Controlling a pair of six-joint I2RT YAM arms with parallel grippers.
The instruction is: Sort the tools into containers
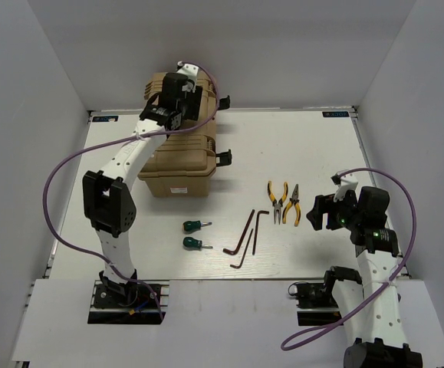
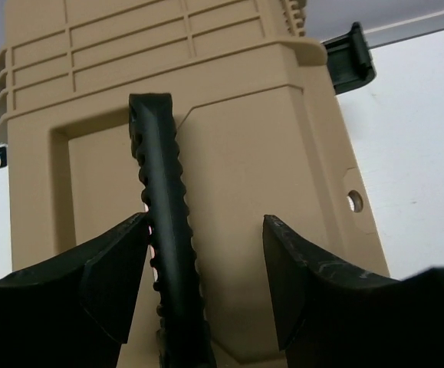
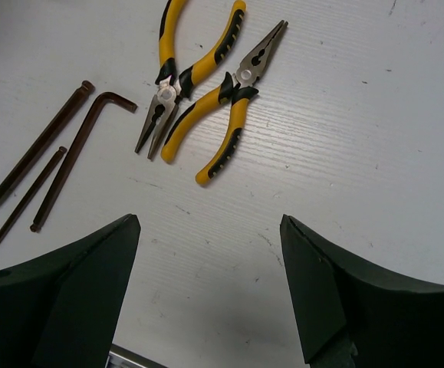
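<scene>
Yellow-black pliers (image 1: 277, 203) — nose points near | other pliers (image 1: 292, 203) — nose points far

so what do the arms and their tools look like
The left arm and right arm have white perforated links with black joint housings. A purple cable loops along each. The left tool and right tool have broad black wedge-shaped fingers. A green light glows near the right wrist.

screwdrivers (image 1: 192, 225) left, hex keys (image 3: 68, 162) middle, pliers (image 3: 241, 80) right (case (image 1: 179, 165) behind)
</scene>
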